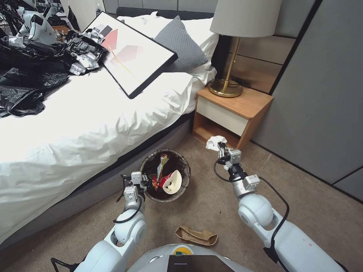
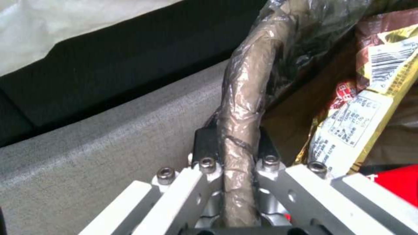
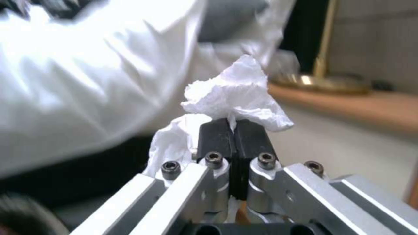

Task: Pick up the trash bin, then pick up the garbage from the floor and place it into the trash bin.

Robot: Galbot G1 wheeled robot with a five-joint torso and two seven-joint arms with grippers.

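Note:
The trash bin [image 1: 181, 163], lined with a dark brown bag, stands beside the bed, and my left gripper [image 1: 144, 181] is shut on its near-left rim [image 2: 244, 107]. Inside lie a red-and-white paper cup [image 1: 172, 182] and yellow snack wrappers [image 2: 361, 120]. My right gripper [image 1: 221, 148] is held up to the right of the bin, in front of the nightstand, shut on a crumpled white tissue [image 3: 235, 94] that sticks out past its black pads [image 3: 215, 137]. A flat brown paper bag [image 1: 196, 235] lies on the carpet close to my base.
The white bed [image 1: 87, 124] stands to the left, with black plastic sheets [image 1: 34, 71] and a framed picture [image 1: 132, 53] on it. A wooden nightstand [image 1: 232, 109] carrying a brass lamp [image 1: 230, 49] stands ahead on the right, and a grey wall runs along the right. Carpet lies open in front.

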